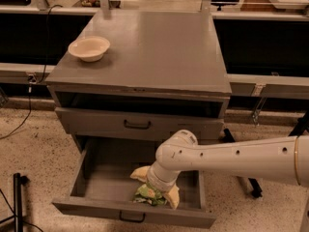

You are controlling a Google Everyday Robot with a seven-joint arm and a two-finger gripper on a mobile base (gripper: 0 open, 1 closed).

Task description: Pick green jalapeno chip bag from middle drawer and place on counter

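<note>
**Claw spread over the bag in the open drawer**

Your gripper [154, 188] sits low inside the pulled-out middle drawer [104, 178]. Its two yellowish fingers [139, 173] are spread wide, one on each side of the green jalapeno chip bag [147, 195]. The bag lies on the drawer floor right under the claw, close to the drawer's front wall. You cannot tell whether the fingers touch it. The counter [154, 52] is well above and behind the claw. A bowl [89, 48] stands on it, up and to the left.
</note>
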